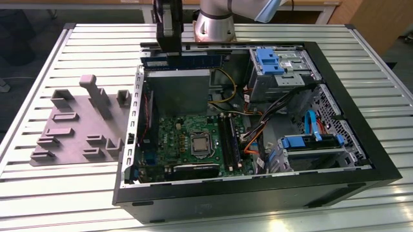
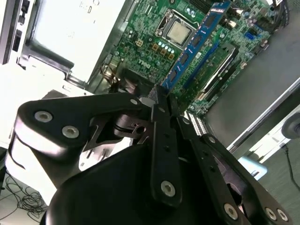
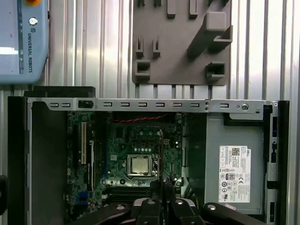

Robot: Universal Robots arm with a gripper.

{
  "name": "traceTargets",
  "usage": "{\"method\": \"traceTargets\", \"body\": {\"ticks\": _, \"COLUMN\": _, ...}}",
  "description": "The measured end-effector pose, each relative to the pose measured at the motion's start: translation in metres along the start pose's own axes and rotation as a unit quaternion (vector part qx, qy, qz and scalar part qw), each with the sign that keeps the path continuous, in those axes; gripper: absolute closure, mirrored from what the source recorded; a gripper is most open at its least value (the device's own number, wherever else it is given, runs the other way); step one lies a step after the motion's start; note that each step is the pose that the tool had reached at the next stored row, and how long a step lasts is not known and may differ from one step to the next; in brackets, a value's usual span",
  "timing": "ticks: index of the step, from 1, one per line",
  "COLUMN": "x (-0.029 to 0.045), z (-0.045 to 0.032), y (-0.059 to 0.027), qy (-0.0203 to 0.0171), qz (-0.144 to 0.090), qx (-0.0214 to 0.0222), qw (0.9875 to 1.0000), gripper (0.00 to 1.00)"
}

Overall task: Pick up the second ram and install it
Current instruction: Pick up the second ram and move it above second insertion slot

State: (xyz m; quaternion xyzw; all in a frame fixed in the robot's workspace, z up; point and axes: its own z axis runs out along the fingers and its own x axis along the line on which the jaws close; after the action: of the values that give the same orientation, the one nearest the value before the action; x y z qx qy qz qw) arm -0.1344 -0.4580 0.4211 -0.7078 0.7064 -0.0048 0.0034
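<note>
The second ram [image 1: 184, 62] is a long blue stick with black chips, held level above the motherboard in the open computer case [image 1: 361, 145]. My gripper [image 1: 172, 50] is shut on it, coming down from above. In the second wrist view the fingers [image 2: 161, 117] pinch the second ram [image 2: 197, 42], which reaches out over the green motherboard [image 2: 154, 42]. The first wrist view shows my gripper [image 3: 161, 199] over the motherboard [image 3: 136, 140], with the stick seen edge-on. The long black memory slots [image 1: 231, 140] lie beside the processor socket [image 1: 200, 144], well below the stick.
A grey metal power supply [image 1: 177, 92] sits to one side of the held stick. Blue drive cages [image 1: 271, 60] and orange and black cables [image 1: 258, 135] crowd the exterior view's right side of the case. A grey fixture plate [image 1: 77, 125] with raised blocks lies on the slatted table at the exterior view's left.
</note>
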Motion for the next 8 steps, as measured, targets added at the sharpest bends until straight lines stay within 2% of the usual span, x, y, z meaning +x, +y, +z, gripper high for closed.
{"method": "traceTargets", "body": {"ticks": 8, "x": 0.0001, "z": 0.0003, "y": -0.0154, "qy": 0.0, "qz": 0.0, "qx": 0.0, "qw": 1.0, "gripper": 0.86}}
